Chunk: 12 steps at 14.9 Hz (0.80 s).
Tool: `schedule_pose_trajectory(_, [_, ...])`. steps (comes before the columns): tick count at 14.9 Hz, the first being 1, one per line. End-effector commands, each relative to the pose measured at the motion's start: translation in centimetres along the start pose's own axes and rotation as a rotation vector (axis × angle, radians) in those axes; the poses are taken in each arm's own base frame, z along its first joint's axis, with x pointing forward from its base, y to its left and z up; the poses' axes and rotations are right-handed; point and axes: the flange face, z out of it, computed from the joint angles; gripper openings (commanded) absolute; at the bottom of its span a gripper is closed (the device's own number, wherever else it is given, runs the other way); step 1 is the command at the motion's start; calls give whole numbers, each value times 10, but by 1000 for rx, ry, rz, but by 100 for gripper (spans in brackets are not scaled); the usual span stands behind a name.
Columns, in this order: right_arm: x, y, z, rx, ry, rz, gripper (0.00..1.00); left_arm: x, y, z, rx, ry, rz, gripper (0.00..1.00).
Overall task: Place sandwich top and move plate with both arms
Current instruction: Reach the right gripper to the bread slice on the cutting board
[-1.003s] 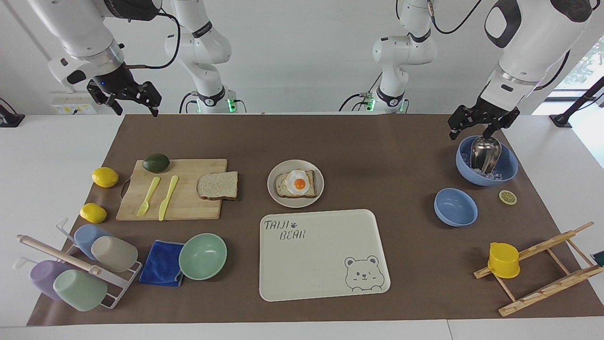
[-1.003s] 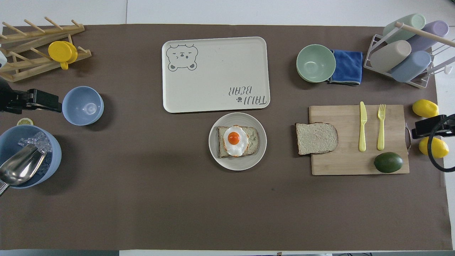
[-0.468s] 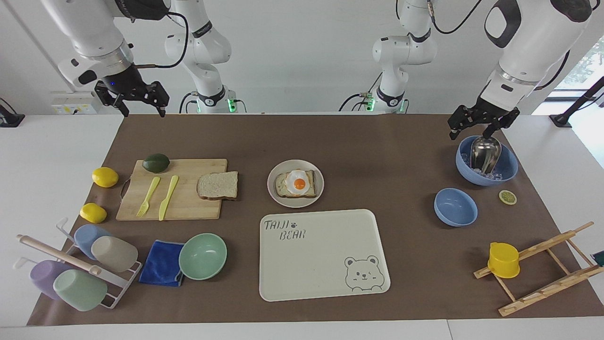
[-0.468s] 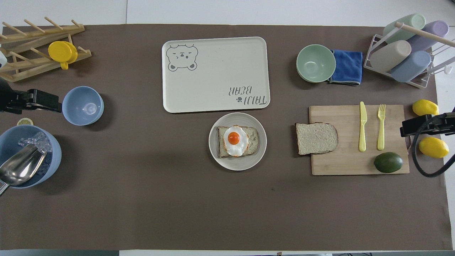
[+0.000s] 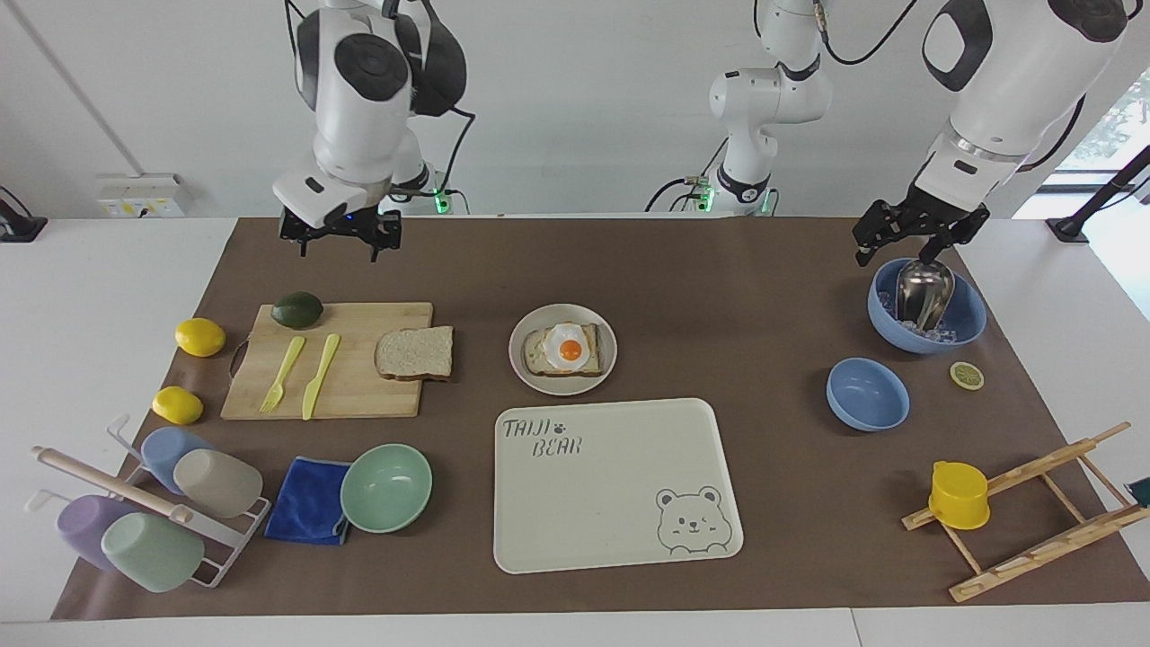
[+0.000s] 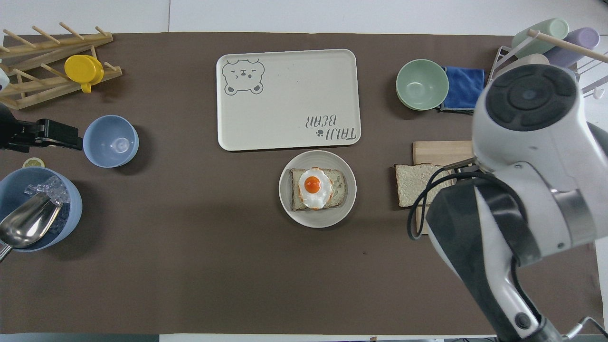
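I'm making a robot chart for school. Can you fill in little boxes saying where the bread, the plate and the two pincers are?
sandwich top: on the cutting board, untouched
plate: beside the tray, holds bread with a fried egg
right pincer: open, in the air over the table near the avocado
left pincer: open, waiting over the small empty bowl

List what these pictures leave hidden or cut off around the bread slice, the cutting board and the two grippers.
- Cutting board: in the overhead view the right arm covers most of it.
- Bread slice: overhead, the arm and its cable hide its edge; whole in the facing view.
- Right gripper: not seen overhead, under its own arm.
- Left gripper: cut by the overhead view's edge; open over the small empty bowl in the facing view.
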Motion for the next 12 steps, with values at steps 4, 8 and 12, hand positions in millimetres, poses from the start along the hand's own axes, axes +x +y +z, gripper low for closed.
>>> schedule_pose_trajectory(4, [63,-114,26,-118,-24,62,100,-4,-3,-4,18,5,14,100])
schedule_pose_trajectory(8, [82,-176,77,-120,-33,193,100,-4,-3,-4,18,5,14,100])
schedule_pose_trajectory(12, [84,-183,106,-86,-15,252,100,-4,-3,-4,18,5,14,100])
